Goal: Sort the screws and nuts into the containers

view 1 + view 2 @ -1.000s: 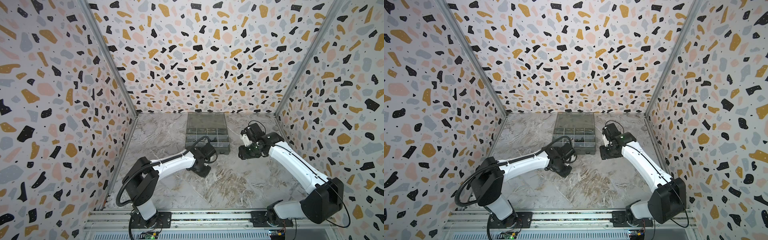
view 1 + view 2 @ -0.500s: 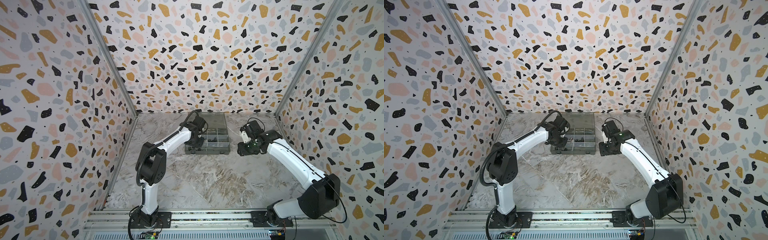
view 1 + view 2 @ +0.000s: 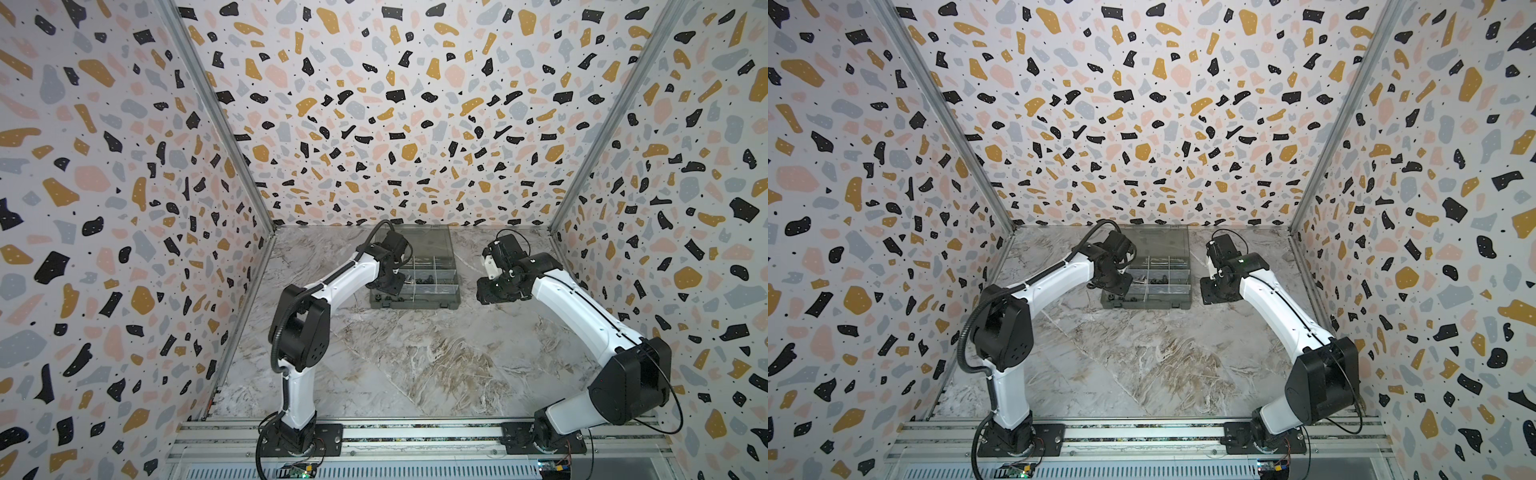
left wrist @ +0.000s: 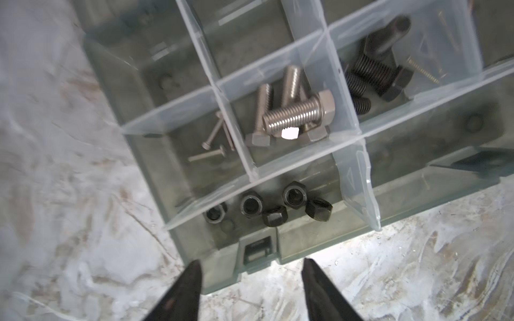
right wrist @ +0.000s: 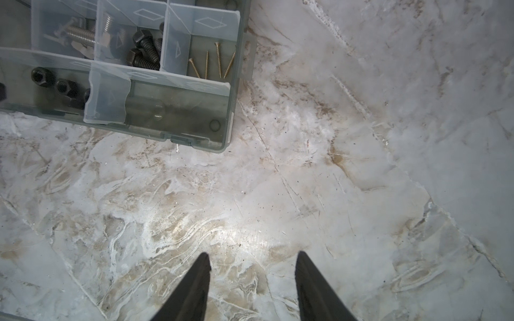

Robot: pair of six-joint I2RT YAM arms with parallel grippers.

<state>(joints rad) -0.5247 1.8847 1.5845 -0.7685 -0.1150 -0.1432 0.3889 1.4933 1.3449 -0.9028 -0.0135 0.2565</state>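
Five nuts (image 4: 267, 207) boxed; sorting looks finished
Silver bolts (image 4: 294, 114), black bolts (image 4: 372, 77), thin screws (image 4: 214, 144) fill separate compartments (image 4: 278, 62); table (image 5: 250, 194) shows nothing loose; left claw (image 4: 251, 289) and right claw (image 5: 251, 286) gape empty.

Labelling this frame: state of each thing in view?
Organiser box: lid open.
Left claw: open, empty, over box's front edge.
Right claw: open, empty, over table.
Nuts: loose in front compartment.
Silver bolts: piled in one compartment.
Black bolts: in neighbouring compartment.
Thin silver screws: in own compartment.
Brass screws: in end compartment.

Black nuts (image 4: 251, 205), silver screws (image 4: 294, 115), in separate containers (image 4: 292, 164)
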